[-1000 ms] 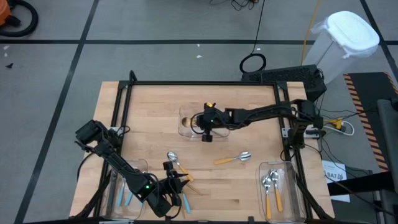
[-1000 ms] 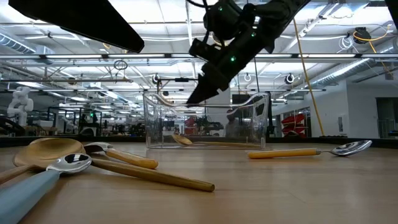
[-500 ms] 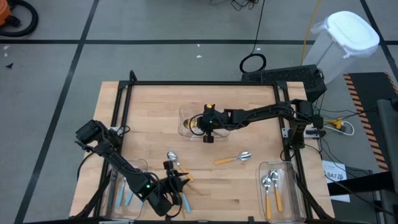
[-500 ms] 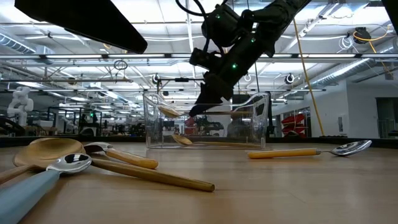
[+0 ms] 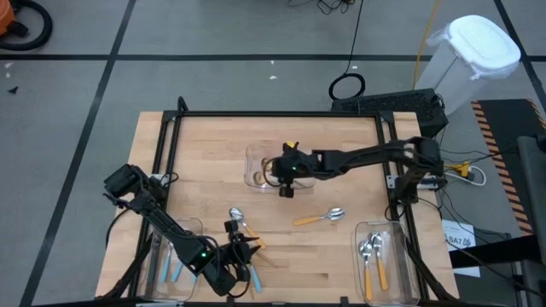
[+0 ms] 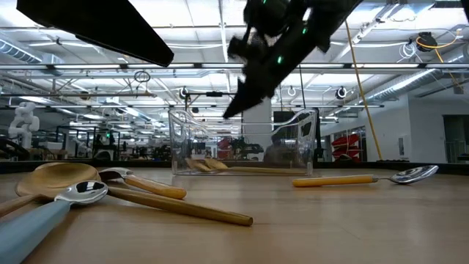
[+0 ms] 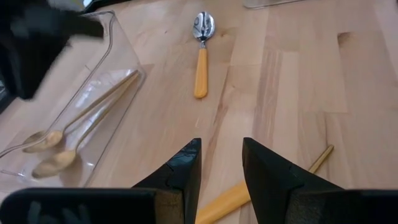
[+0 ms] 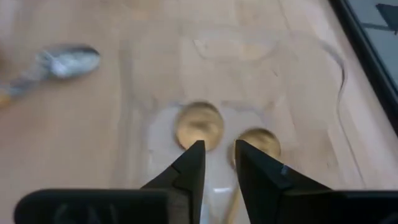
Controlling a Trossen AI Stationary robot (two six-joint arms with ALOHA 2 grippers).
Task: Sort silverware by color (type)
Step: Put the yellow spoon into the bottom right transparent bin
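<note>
The worktop (image 5: 213, 145) is pale wood planking inside a dark frame, standing on a grey floor crossed by dark lines. Level across it, the room behind shows bright ceiling lights, overhead rails and distant machinery.

The right tool (image 5: 284, 170) hangs over the clear tray (image 5: 253, 175) at the worktop's middle, its fingers (image 8: 191, 163) slightly parted and holding nothing. Two gold spoons (image 8: 199, 124) lie side by side in that tray.

The left tool (image 5: 241, 250) hangs at the near edge, released and empty, its fingers (image 7: 186, 168) well above a loose gold spoon (image 7: 283, 177) and an orange-handled spoon (image 6: 143, 183) in a small heap with a blue-handled spoon (image 6: 51, 209).

Another orange-handled spoon (image 5: 320, 217) lies alone on bare wood between the trays. A right-hand tray (image 5: 401, 273) holds orange-handled spoons (image 5: 375, 256); a left-hand tray (image 5: 158, 277) holds blue-handled spoons (image 5: 177, 266).
</note>
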